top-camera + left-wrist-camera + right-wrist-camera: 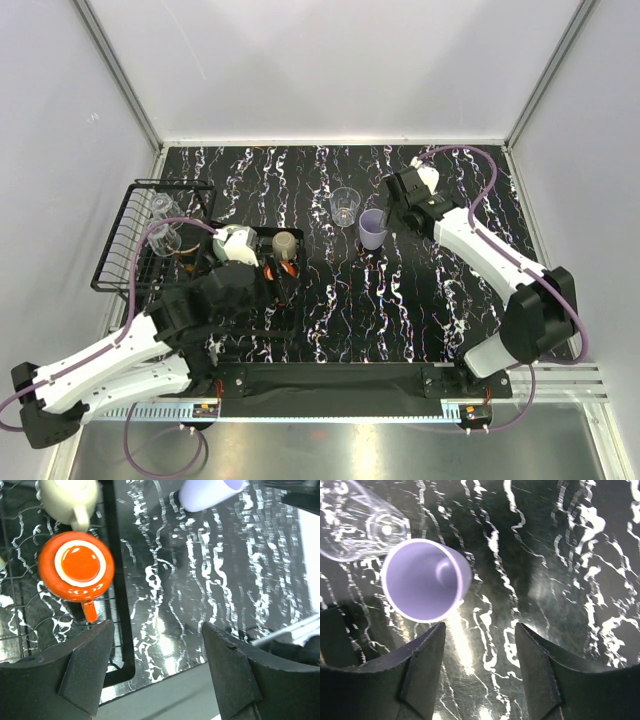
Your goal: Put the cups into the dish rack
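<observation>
The black wire dish rack [118, 248] stands at the left, its flat tray [125, 647] reaching toward the middle. Two clear glasses [162, 208] lie in its basket. An olive-beige mug [285, 245] and a red cup [76, 566] sit on the tray; the mug also shows in the left wrist view [67, 497]. My left gripper [157, 665] is open and empty just past the tray's edge, near the red cup. A lavender cup [372, 229] and a clear glass [345, 205] stand upright on the table. My right gripper [480, 650] is open and empty, beside the lavender cup [422, 580].
The table top [430, 300] is black marble-patterned, with white walls behind and at the sides. The clear glass [360, 530] stands close against the lavender cup. A metal rail [350, 400] runs along the near edge.
</observation>
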You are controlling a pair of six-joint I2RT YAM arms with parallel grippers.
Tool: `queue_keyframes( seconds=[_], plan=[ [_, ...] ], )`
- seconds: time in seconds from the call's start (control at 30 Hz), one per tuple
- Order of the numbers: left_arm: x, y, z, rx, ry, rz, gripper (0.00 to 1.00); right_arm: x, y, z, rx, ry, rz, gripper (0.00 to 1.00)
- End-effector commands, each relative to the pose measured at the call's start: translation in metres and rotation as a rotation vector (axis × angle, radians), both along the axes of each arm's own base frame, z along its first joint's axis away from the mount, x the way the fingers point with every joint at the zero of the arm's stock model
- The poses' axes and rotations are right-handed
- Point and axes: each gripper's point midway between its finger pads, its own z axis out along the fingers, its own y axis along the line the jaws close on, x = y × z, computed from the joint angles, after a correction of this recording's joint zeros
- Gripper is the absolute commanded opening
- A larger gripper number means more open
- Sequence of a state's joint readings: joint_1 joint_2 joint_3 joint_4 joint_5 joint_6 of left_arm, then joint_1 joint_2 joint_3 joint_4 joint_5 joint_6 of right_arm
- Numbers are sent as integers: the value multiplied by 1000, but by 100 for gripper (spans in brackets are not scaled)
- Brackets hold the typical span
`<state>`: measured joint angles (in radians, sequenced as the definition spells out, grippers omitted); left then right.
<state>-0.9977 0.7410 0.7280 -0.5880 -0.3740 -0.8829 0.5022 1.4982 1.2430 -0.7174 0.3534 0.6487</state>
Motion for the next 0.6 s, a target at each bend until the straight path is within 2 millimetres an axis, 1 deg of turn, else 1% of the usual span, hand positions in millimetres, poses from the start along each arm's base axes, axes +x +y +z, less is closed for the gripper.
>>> queue_keyframes(
  seconds=[0.0, 0.1, 0.13, 0.23, 0.33, 0.37, 0.4, 0.47, 0.57],
  plan=[
    [-4, -8, 37, -71, -74, -71, 77, 23, 17, 23, 35, -72, 50, 64],
    [-6, -7, 50, -104, -101, -84, 79, 28, 21, 17, 37, -64, 56, 63],
    [-8, -7, 54, -113, -108, -90, 79, 29, 22, 12, 33, -54, 52, 64],
    [-10, -5, 61, -124, -109, -98, 80, 32, 26, 2, 39, -32, 57, 63],
    [-16, -12, 68, -161, -119, -144, 81, 35, 31, -8, 50, -22, 63, 63],
    [-16, -13, 70, -165, -120, -150, 81, 35, 33, -10, 53, -16, 66, 62],
    [-17, -13, 70, -164, -117, -155, 81, 36, 35, -11, 61, -15, 66, 61],
    [-20, -15, 68, -173, -105, -166, 82, 37, 38, -19, 68, 1, 74, 61],
    [-24, -21, 71, -195, -105, -201, 84, 39, 42, -26, 82, 9, 73, 61]
  ],
)
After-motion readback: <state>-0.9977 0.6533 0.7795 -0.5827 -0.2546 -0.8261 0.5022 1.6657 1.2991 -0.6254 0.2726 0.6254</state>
